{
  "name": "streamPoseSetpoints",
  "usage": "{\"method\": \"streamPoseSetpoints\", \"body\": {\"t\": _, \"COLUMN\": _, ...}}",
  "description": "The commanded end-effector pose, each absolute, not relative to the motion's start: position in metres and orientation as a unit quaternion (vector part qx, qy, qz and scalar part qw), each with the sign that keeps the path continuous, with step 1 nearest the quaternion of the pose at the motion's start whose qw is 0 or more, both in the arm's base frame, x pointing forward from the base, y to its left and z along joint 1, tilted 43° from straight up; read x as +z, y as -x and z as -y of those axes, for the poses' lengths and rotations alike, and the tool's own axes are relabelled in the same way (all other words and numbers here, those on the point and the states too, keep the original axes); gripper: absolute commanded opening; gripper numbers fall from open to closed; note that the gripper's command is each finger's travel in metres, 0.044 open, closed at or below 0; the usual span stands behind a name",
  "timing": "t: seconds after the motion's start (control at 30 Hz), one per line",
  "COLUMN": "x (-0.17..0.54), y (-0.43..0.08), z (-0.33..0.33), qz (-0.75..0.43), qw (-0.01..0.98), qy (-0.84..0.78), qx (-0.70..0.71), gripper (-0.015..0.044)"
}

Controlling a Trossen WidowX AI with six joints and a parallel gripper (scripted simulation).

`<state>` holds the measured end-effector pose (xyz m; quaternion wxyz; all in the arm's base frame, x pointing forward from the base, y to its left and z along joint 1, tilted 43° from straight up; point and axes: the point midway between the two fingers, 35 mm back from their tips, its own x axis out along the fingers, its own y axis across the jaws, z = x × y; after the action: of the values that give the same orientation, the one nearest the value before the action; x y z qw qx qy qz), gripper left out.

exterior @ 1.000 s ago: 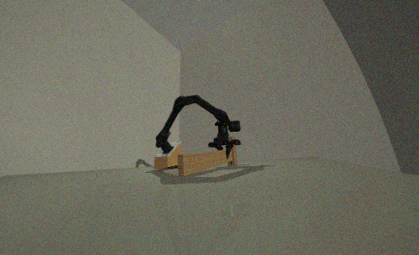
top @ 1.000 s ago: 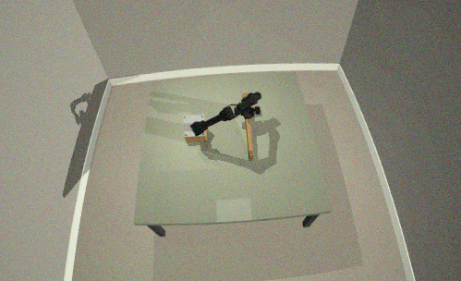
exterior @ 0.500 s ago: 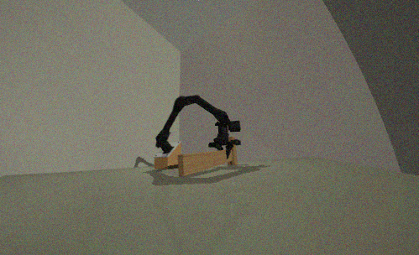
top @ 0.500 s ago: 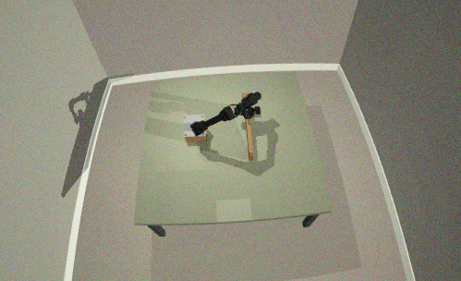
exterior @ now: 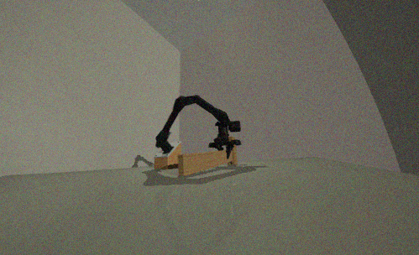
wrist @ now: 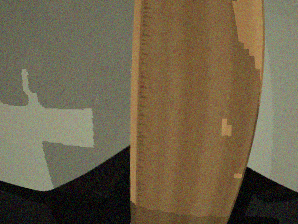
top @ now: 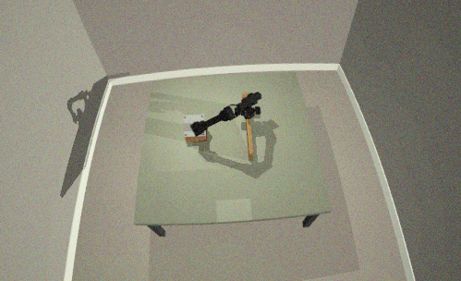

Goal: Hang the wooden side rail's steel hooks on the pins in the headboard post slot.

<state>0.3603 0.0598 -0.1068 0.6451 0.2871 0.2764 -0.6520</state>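
Note:
The wooden side rail (top: 249, 140) (exterior: 202, 161) (wrist: 185, 90) is a long plank on edge. Its near end is at the table top in the exterior view. My gripper (top: 248, 116) (exterior: 228, 153) (wrist: 172, 151) points down and is shut on the rail, close to the rail's back end; the plank passes between the dark fingers in the wrist view. The headboard post (top: 245, 95) (exterior: 234, 158) stands upright at that back end, mostly behind the gripper. The hooks, the slot and the pins are hidden or too small to see, so whether they touch cannot be told.
The arm's base stands on a wooden block with a white top plate (top: 188, 120), left of the rail. The pale green table (top: 179, 199) (exterior: 108, 210) carries everything, and the arm arches above it. A pale rectangle (top: 234, 210) marks the table's front edge.

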Motion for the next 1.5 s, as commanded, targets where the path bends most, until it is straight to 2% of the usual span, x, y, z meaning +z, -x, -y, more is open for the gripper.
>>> {"method": "streamPoseSetpoints", "body": {"t": 0.0, "x": -0.1077, "y": -0.3605, "z": -0.0641, "qz": -0.28, "qw": 0.647, "qy": -0.29, "qx": -0.648, "gripper": 0.0}}
{"method": "streamPoseSetpoints", "body": {"t": 1.47, "x": -0.1131, "y": -0.3605, "z": -0.0591, "qz": -0.28, "qw": 0.647, "qy": -0.289, "qx": -0.648, "gripper": 0.0}}
